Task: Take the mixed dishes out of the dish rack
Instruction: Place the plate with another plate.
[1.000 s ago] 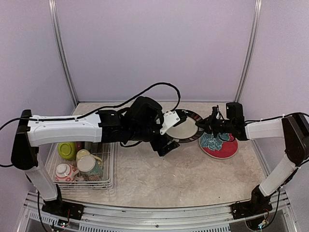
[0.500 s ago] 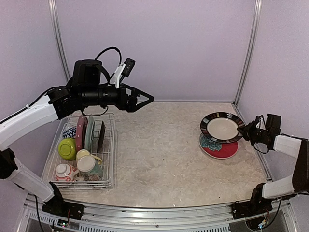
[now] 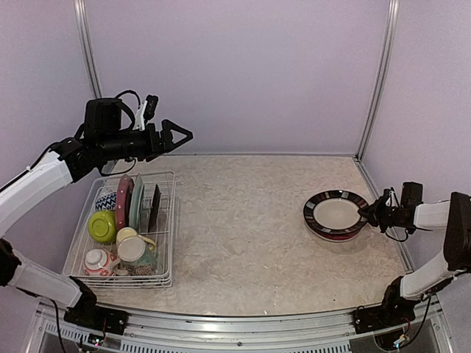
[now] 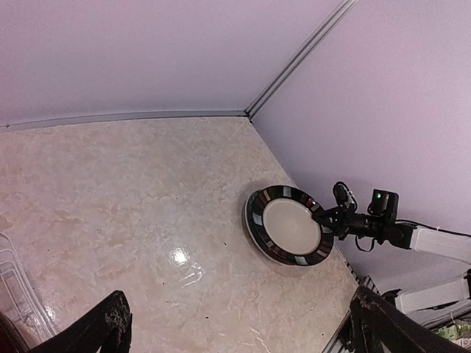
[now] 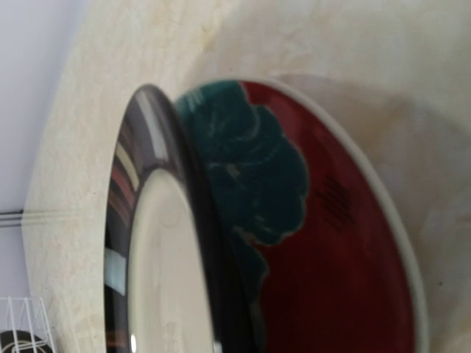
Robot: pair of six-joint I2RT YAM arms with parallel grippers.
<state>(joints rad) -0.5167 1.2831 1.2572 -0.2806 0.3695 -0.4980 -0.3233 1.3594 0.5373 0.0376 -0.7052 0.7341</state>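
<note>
**A:** Over on the right side of the table (image 3: pixel 243 235), the right gripper (image 3: pixel 366 212) is at the black-rimmed plate (image 3: pixel 335 215). Jaws?

**B:** Pressed together on the rim, on the side nearest its arm. The wrist view shows that plate at an angle over the red floral plate (image 5: pixel 331 243), not flat on it. It looks like a stacking move. My guess is it holds the edge so the fingers don't end up trapped between the two plates.

**A:** Left gripper (image 3: pixel 180 136)?

**B:** High in the air above the back of the dish rack (image 3: pixel 163 254). Jaws spread wide, nothing between them. It's probably up there to clear the upright dishes before dropping in for the next one.

**A:** Where's the rack, and what's in it?

**B:** Near left part of the table, well apart from the two plates. A pink plate (image 3: pixel 123 200) and a teal plate (image 3: pixel 136 204) stand on edge in the slots. The green bowl (image 3: pixel 101 226) is beside them, and a patterned mug (image 3: pixel 137 254) and a red-white bowl (image 3: pixel 96 261) sit nearer the front.

**A:** Progress?

**B:** Early, I'd say. Two plates are out and most pieces aren't unloaded yet.

**A:** Risk?

**B:** Letting go while the plate is tilted could make it slide or clatter on the red one.
</note>
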